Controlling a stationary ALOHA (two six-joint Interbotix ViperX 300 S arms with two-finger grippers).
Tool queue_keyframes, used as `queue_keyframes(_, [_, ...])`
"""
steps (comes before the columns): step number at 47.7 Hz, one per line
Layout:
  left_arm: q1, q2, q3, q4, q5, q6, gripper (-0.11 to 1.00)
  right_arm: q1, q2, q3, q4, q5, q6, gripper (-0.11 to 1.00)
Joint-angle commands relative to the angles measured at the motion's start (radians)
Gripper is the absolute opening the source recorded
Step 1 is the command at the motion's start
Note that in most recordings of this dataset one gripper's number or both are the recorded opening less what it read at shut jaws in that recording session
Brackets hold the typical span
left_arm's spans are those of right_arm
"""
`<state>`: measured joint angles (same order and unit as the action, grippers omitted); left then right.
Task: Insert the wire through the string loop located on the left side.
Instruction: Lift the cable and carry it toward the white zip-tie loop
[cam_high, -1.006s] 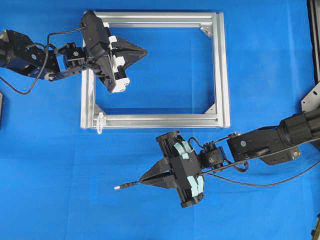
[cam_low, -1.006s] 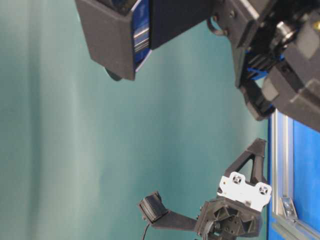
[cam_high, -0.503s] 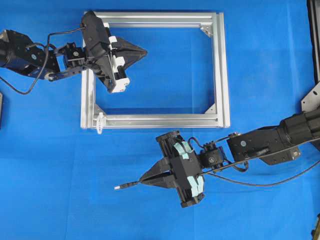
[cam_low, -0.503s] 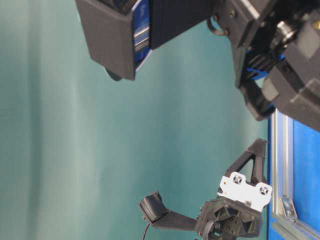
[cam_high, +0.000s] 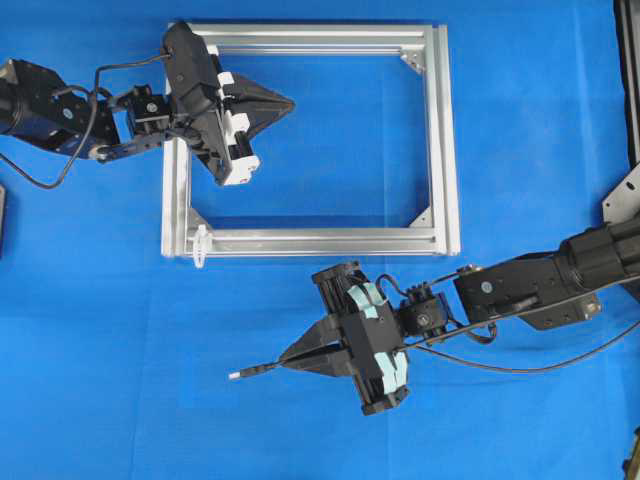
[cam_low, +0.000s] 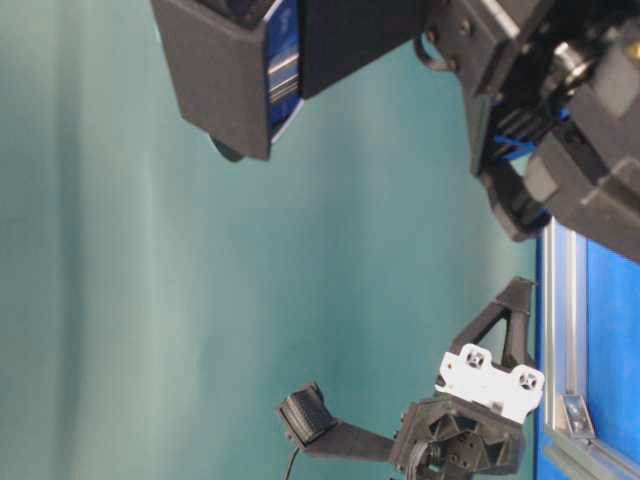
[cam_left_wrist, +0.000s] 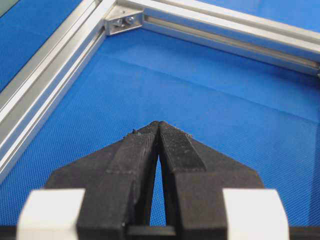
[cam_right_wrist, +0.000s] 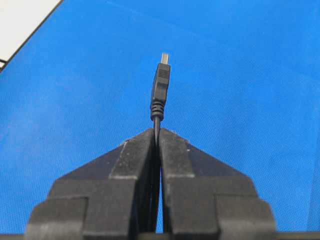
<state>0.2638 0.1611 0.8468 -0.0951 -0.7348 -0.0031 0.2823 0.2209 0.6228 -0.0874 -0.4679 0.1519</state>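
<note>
Wire pinched, loop waiting

The right gripper (cam_high: 288, 364) clamps the wire (cam_right_wrist: 160, 90); the left gripper (cam_high: 287, 102), clenched empty, hovers inside the frame (cam_high: 440, 130), whose lower-left corner carries the string loop (cam_high: 201, 246).

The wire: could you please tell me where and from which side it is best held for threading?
Grip the wire on its thin cable just behind the plug, from the cable side, as the right gripper does now. The stiff plug then sticks out free ahead of the jaws, ready for the string loop.
</note>
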Motion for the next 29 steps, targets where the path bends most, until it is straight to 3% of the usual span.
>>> queue_keyframes(1, [0.000, -0.034, -0.008, 0.003, -0.005, -0.002, 0.00, 0.003, -0.037, -0.006, 0.000, -0.005, -0.002, 0.00])
queue_keyframes(29, [0.000, -0.034, -0.008, 0.003, -0.005, -0.002, 0.00, 0.002, -0.052, 0.029, 0.003, -0.011, -0.002, 0.00])
